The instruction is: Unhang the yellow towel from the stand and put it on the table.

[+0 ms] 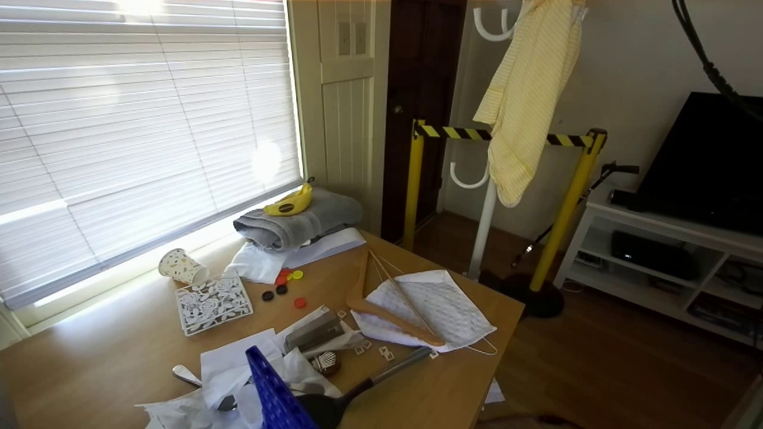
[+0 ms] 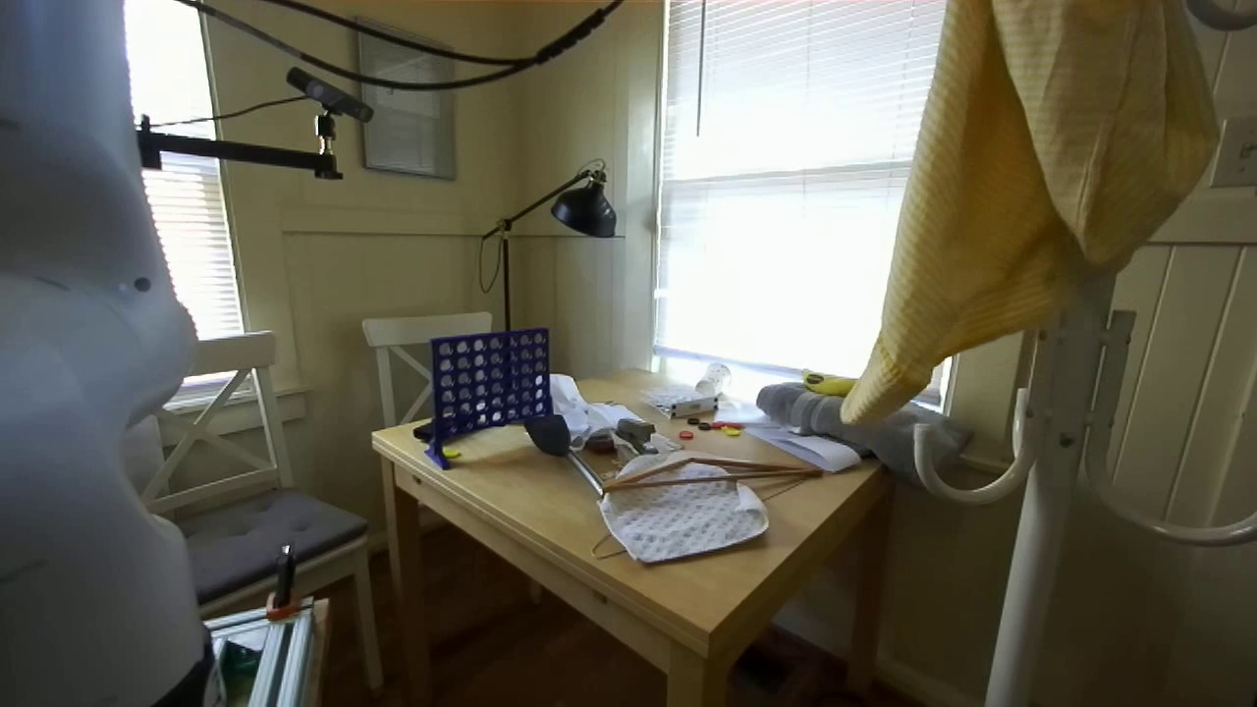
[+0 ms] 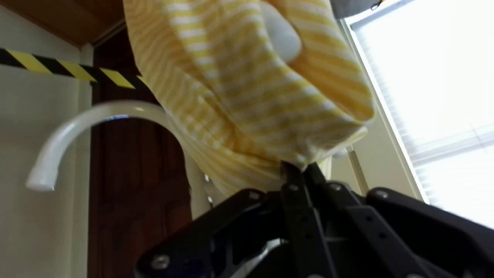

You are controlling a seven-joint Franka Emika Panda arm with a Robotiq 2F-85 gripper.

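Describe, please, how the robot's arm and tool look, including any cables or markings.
The arm is pale, smooth and rounded, with a small dark spot. The tool is black, with angular links, metallic screws and slim fingers. Black cables hang at the top in both exterior views, perhaps the arm's. I can read no lettering.

Table (image 1: pixel 119 351): light wood top, cluttered. Along one edge: patterned cup (image 1: pixel 183 267) lying on its side, white openwork panel (image 1: pixel 214 304) just beside it, grey folded cloth (image 1: pixel 325 217) further along. Discs (image 1: pixel 300 302) (red, black and yellow) lie near the panel. Mid-table: crumpled white paper (image 1: pixel 220 378), small pale tiles (image 1: pixel 386 354), a black-headed utensil (image 1: pixel 399 366). A white patterned sheet (image 1: pixel 453 298) lies near one corner, a wooden hanger (image 1: pixel 393 321) partly across it. Blue grid rack (image 1: pixel 275 390) stands upright, apart from the sheet.
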